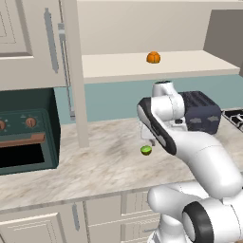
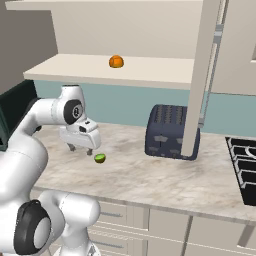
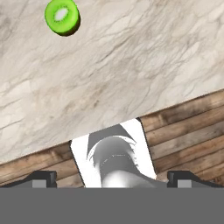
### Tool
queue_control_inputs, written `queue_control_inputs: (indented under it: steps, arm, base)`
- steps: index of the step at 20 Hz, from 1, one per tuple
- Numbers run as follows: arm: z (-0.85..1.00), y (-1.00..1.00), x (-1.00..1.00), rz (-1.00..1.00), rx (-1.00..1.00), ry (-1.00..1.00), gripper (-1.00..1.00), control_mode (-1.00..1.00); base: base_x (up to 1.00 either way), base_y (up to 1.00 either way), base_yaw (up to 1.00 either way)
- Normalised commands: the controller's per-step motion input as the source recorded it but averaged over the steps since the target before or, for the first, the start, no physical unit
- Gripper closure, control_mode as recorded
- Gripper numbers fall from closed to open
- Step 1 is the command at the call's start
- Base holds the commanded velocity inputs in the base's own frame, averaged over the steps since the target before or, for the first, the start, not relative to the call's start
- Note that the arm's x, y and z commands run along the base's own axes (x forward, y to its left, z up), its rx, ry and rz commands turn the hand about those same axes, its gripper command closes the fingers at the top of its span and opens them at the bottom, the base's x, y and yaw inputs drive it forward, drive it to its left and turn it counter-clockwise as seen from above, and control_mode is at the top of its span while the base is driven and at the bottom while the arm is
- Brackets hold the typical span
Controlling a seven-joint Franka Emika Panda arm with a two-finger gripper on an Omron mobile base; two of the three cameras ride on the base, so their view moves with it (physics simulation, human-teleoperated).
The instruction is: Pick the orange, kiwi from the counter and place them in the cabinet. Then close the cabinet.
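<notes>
The orange (image 1: 153, 57) (image 2: 116, 61) rests on the pale shelf of the open cabinet (image 1: 190, 66) (image 2: 75, 70). On the marbled counter (image 1: 95, 161) (image 2: 160, 175) (image 3: 131, 65) lies the lime green kiwi (image 1: 146, 150) (image 2: 100, 158) (image 3: 62, 16). My gripper (image 2: 81, 149) (image 3: 112, 177) hovers a little above the counter, just left of the kiwi in the right base view. It is open, with nothing between its fingers. In the hand view the kiwi sits at the top left, far from the fingertips (image 3: 41, 177).
A dark blue toaster (image 1: 201, 111) (image 2: 167, 131) stands on the counter under the shelf. A cabinet door (image 1: 76, 71) (image 2: 200, 75) stands open, seen edge-on, between the toaster and a dark green oven (image 1: 28, 133). A black stove grate (image 1: 235, 116) (image 2: 242, 165) is at the right.
</notes>
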Motion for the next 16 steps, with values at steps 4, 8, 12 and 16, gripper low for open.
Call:
queue_control_inputs:
  steps: [4, 8, 12, 16]
  arm:
    - [-0.41, 0.04, 0.00, 0.02, 0.06, -0.19, -1.00, -1.00]
    - [-0.38, 0.00, 0.00, 0.00, 0.01, -0.15, -1.00, -1.00]
    - [-0.26, 0.00, 0.31, 0.00, 0.00, -0.04, -1.00, -1.00]
    - [-0.16, 0.00, 0.53, 0.00, 0.00, -0.04, -1.00, -1.00]
  base:
    - [0.00, 0.00, 0.00]
    - [0.00, 0.00, 0.00]
    - [0.00, 0.00, 0.00]
    - [0.00, 0.00, 0.00]
